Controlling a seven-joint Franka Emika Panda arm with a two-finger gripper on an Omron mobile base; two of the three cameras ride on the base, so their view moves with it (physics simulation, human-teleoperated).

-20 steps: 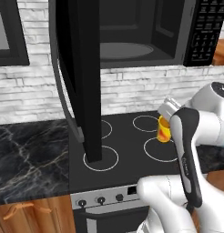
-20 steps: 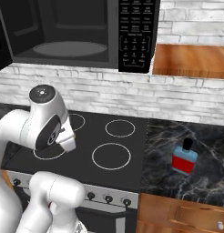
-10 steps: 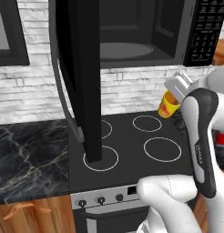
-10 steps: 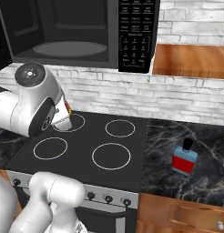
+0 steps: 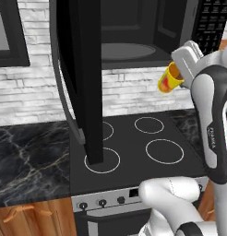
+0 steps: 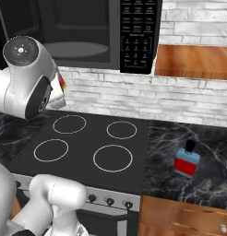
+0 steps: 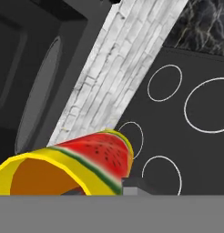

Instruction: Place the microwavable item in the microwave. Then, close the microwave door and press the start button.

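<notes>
The microwavable item, a yellow cup [image 5: 169, 80] with red markings, hangs tilted in the air above the stove's right side, just below the microwave's [image 5: 134, 27] open cavity. My gripper [image 5: 176, 70] is shut on it. In the hand view the cup [image 7: 82, 161] lies on its side between the finger tips, its orange inside facing the camera. The grey turntable [image 5: 128, 50] shows inside the cavity. The microwave door [image 5: 83, 78] stands swung wide open to the left, handle bar [image 5: 60, 87] outward. The keypad panel [image 6: 136, 34] is on the microwave's right.
A black cooktop [image 6: 87, 143] with several ring burners lies below. A blue-and-red bottle [image 6: 187, 159] stands on the dark marble counter to its right. White brick wall runs behind. A wooden cabinet [image 6: 194, 60] hangs right of the microwave.
The arm has lifted the cup from just above the stove to about the height of the microwave's lower edge. The gripper stays shut on it.
</notes>
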